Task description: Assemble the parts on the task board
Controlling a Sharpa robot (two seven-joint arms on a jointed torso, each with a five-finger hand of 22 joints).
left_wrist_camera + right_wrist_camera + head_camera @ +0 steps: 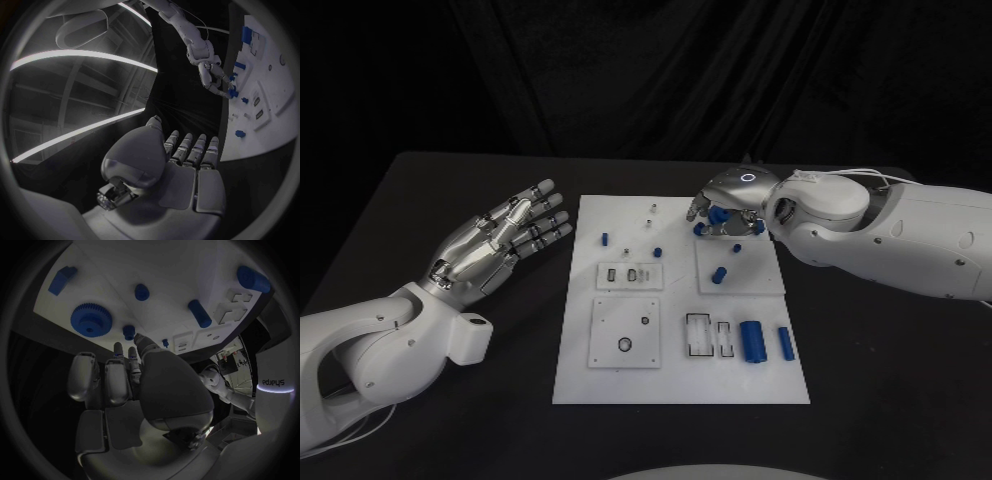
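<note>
The white task board [678, 385] lies in the middle of the black table. My right hand [728, 203] hovers over its far right part, fingers pointing down among blue parts. From that wrist, the fingertips [132, 351] and thumb converge just short of a small blue peg [129, 331] beside a blue gear [91, 318]; whether they pinch the peg is unclear. My left hand [502, 245] is raised, open and empty, left of the board. Loose blue parts include a peg [606, 239], another peg [720, 273] and two cylinders [753, 342] near the right edge.
Recessed white plates with slots and holes [626, 337] sit in the board's near half. A blue block [62, 279] and further blue pegs [200, 312] lie near the right hand. Black table [473, 420] surrounds the board on both sides.
</note>
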